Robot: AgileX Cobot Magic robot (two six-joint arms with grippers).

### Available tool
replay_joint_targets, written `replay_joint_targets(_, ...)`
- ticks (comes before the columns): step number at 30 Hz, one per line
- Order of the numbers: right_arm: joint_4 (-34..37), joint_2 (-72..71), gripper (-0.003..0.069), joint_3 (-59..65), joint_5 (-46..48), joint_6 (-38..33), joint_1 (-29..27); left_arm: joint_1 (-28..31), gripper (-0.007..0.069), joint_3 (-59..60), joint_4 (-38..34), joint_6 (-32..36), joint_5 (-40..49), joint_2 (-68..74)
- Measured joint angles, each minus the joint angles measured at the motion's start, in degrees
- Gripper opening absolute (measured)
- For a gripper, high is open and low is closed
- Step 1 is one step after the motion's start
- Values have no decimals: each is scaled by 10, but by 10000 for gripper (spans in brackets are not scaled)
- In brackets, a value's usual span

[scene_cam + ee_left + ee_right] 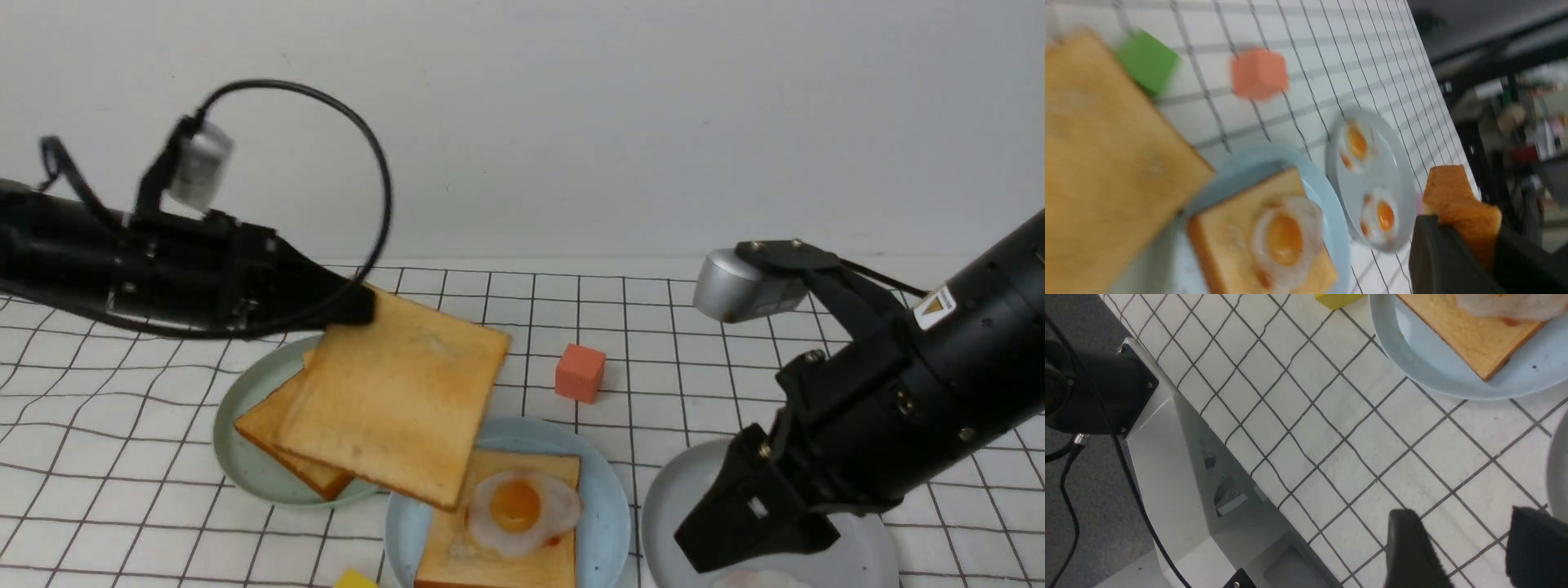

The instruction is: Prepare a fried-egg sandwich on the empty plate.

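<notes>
White checked cloth (122, 425) covers the table under a plain pale wall. I have the left gripper (359, 309) clamped on the far corner of a toast slice (400, 400), which hangs tilted in the air, sloping down toward me. Its lowest corner overlaps the left rim of the blue plate (606, 506) in the front view, though I can't tell whether it touches. That plate sits at the near centre, down and to the right of the left gripper, and carries a lower slice (457, 559) with the egg (522, 506) lying on top, yolk up. The held slice covers only the lower slice's far-left corner, and the egg is fully bare. The left wrist view is blurred, but I make out a toast corner pinched between the black fingers (1437, 253). Behind the held slice, a green plate (237, 425) holds more toast (269, 429). An orange cube (580, 372) stands just beyond the blue plate. My right gripper (710, 547) hangs over bare cloth on the near side of the grey plate (669, 490), well right of the egg, jaws apart with nothing between them.
</notes>
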Motion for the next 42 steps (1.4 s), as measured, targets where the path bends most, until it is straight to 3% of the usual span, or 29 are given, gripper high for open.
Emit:
replay_joint_targets(7, 0, 0, 350, 0, 16, 0, 0, -104, 74, 0, 2, -5, -106, 63)
replay_joint_targets(16, -5, 0, 350, 0, 28, 0, 0, -112, 90, 0, -36, -17, -165, 109)
replay_joint_targets(18, -11, 0, 350, 0, 28, 0, 0, -112, 131, 0, -32, -28, -165, 111)
replay_joint_targets(28, -16, 0, 350, -6, 26, 0, 0, -112, 547, 0, 21, -64, -159, 98)
replay_joint_targets(32, -18, -2, 347, -9, 23, 0, 0, -112, 617, 0, 60, -108, -184, 56)
replay_joint_targets(35, -27, -12, 328, -9, 17, 8, 0, -112, 623, 0, 113, -161, -203, 28)
replay_joint_targets(38, -60, -40, 260, -9, -1, 46, 0, -112, 593, 0, 202, -253, -219, -21)
replay_joint_targets(40, -116, -79, 152, -9, -22, 111, 0, -112, 541, 0, 246, -309, -213, -63)
replay_joint_targets(42, -140, -97, 109, -7, -31, 140, 0, -112, 504, 0, 255, -321, -201, -84)
